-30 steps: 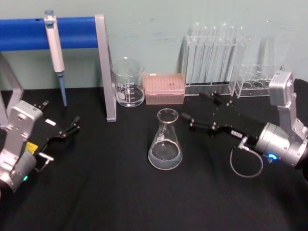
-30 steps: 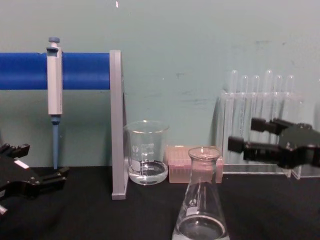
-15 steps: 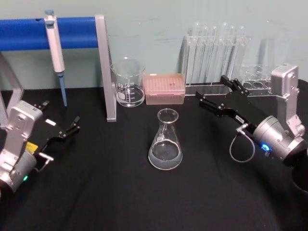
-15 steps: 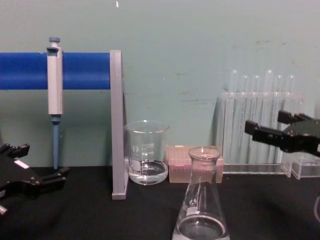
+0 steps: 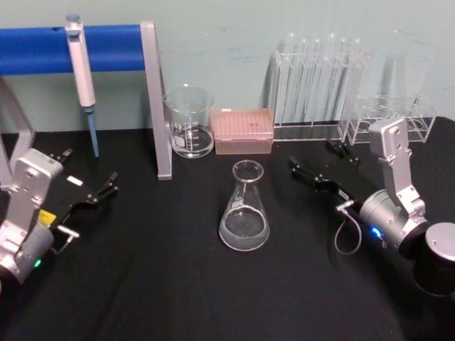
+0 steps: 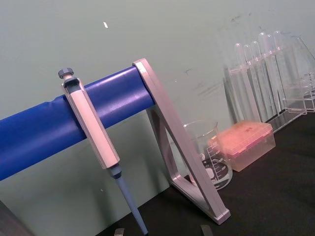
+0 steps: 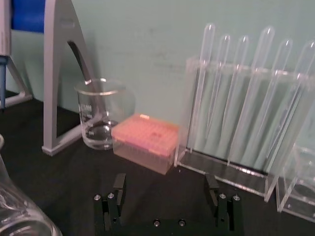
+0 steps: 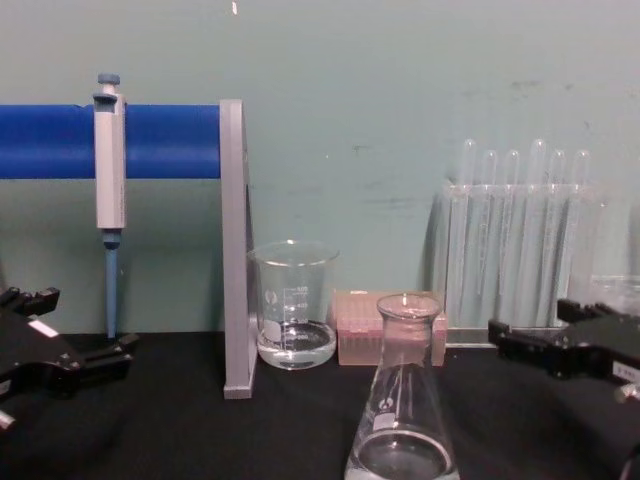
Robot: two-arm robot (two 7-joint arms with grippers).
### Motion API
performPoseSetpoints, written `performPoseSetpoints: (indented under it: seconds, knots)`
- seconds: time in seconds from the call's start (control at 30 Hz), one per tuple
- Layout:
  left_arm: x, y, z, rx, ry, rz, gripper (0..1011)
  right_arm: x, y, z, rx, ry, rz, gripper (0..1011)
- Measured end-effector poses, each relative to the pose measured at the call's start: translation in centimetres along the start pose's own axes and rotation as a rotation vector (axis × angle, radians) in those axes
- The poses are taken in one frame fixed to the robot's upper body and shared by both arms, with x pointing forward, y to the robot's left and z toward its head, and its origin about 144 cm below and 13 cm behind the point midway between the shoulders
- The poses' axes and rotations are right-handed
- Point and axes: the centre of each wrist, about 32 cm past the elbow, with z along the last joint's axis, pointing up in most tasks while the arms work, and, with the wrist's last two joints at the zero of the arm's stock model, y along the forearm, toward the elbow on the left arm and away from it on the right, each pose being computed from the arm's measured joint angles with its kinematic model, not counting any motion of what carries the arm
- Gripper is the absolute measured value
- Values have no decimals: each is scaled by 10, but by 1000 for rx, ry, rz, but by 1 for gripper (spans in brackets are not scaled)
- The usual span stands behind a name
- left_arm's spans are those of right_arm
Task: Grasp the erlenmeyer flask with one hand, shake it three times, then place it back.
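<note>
Withdrawal was the step in hand, by my reading: the erlenmeyer flask (image 5: 244, 213) stood upright and ungripped at the middle of the black worktop (image 5: 178, 284), in front of the pink tip box (image 5: 243, 131), with nothing touching it. The right tool (image 5: 321, 165) hung low over the worktop to the flask's right, near but clearly apart from it, its two flat black fingers (image 7: 118, 189) spread with an empty gap between them. The left tool (image 5: 91, 192) sat parked near the worktop's left edge, well apart from the flask, its fingers also apart and holding nothing.

The next move probably called for the right tool to settle and stay parked away from the flask, whose wide conical base looked too broad for the fingers.

The flask was clear smooth glass, likely slippery, with a small white label and a little clear liquid pooled at the bottom. Behind it stood a straight-sided glass beaker (image 5: 189, 122) with printed graduations, a clear rack of test tubes (image 5: 316, 89), and a pipette (image 5: 80, 71) hung on a blue bar.
</note>
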Motion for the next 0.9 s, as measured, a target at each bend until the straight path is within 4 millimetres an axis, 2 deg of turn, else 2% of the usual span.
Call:
performPoseSetpoints:
  seconds: [0.33,0.9]
  knots:
    - [0,0,0,0,0,0,1001,0,2,-8,-53,-3,-1,1003]
    - [0,0,0,0,0,0,1001,0,2,-8,-49,-4,0,1003]
